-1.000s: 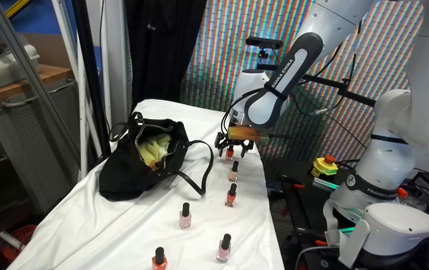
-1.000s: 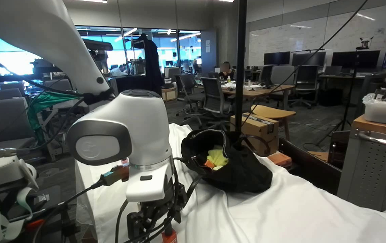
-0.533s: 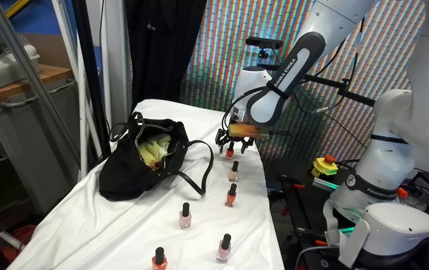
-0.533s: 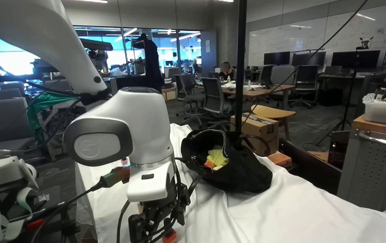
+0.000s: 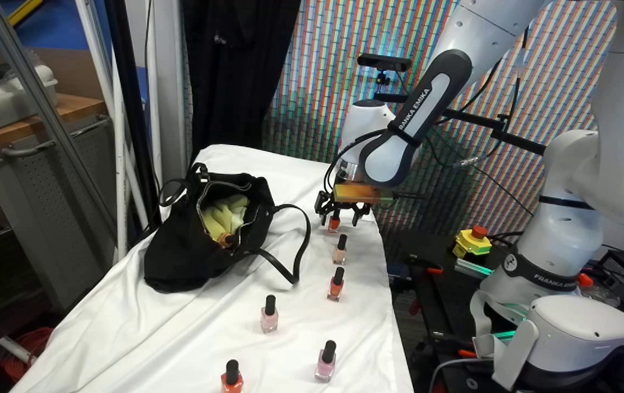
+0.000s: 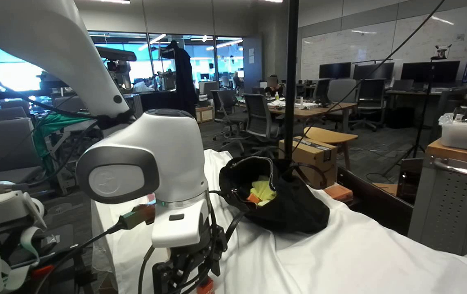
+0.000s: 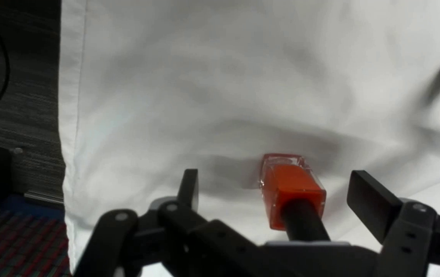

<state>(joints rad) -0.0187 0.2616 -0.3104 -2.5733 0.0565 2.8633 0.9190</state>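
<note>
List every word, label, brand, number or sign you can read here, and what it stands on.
"RANKA EMIKA": arm's dark cover, as far as it shows.
"FRANKA EM": base band; the rest curves out of sight.
Too blurred: marks on the bottle at the gripper and on the box tape.
Too small or faint: writing on the whiteboard, two distant papers.
No numbers are readable.

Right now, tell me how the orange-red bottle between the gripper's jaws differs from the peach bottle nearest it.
The orange-red bottle stands between the jaws of the open gripper; the peach bottle stands outside them. The orange-red bottle's colour is vivid; the peach bottle's is pale. Both stand upright on the white cloth, black-capped.
</note>
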